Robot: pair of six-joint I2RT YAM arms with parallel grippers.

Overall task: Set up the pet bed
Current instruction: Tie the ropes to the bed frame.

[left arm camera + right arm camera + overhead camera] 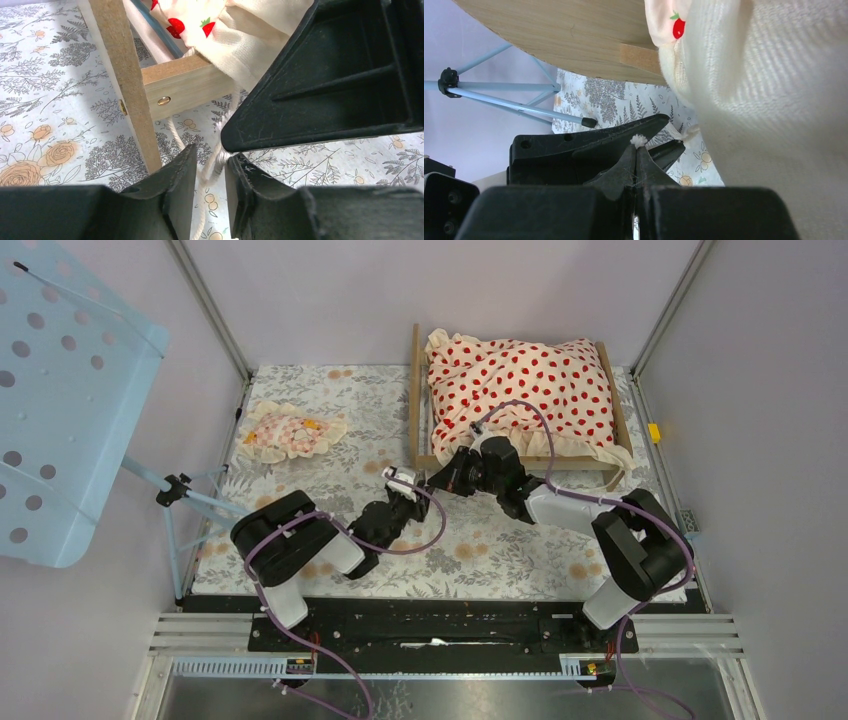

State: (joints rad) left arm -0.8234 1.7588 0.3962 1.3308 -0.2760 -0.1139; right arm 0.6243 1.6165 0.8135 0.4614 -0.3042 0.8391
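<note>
The pet bed (417,400) stands at the back right of the mat, its light-wood frame (184,88) holding the red-dotted cream blanket (520,380). A blue stripe of the mattress (156,27) shows under the blanket (240,35). A white cord (212,167) hangs from the blanket at the bed's near left corner. My left gripper (405,483) is open, with the cord running loose between its fingers (180,172). My right gripper (447,478) is shut on the cord's frayed end (639,140), right beside the left gripper. The rounded headboard (564,30) is above it.
The small pink checked pillow (290,432) lies on the floral mat (330,400) at the back left. A light-blue perforated panel on a stand (60,410) leans in at the left, its legs (514,107) beside the mat. A yellow clip (654,432) sits at the right wall.
</note>
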